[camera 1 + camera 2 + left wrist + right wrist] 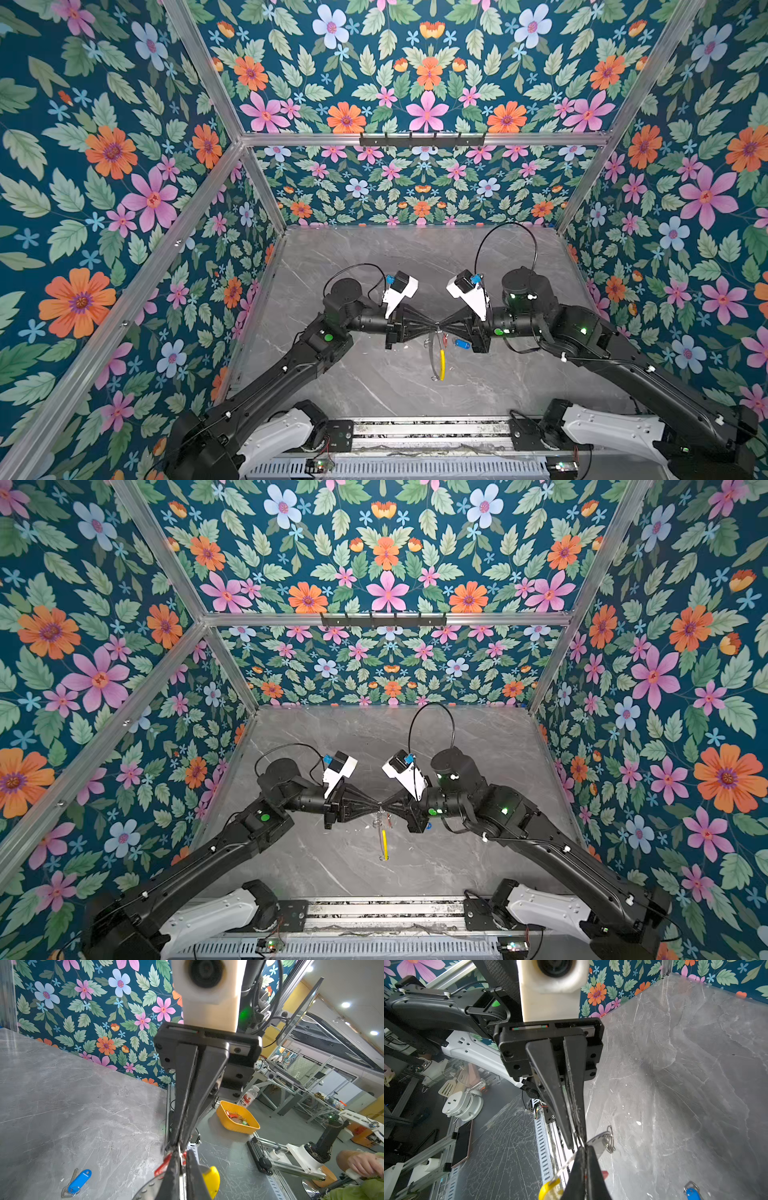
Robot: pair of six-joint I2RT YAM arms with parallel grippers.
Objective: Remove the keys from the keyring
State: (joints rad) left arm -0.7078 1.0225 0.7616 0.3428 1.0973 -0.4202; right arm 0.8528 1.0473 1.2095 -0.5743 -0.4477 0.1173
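Top view, keyring (pixel 442 365) hung under L tool (pixel 434 325), R tool (pixel 443 325)

Top views look down on the table (pixel 374 270); wrist views face each other closely.

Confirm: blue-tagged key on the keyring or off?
Off. The blue-tagged key lies on the table, apart from the keyring, with nothing linking them.

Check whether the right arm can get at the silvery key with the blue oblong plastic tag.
Probably not yet: the blue-tagged key lies uncovered on the grey marble table nearby, but the right gripper is shut on the thin grey keyring; it must release first.
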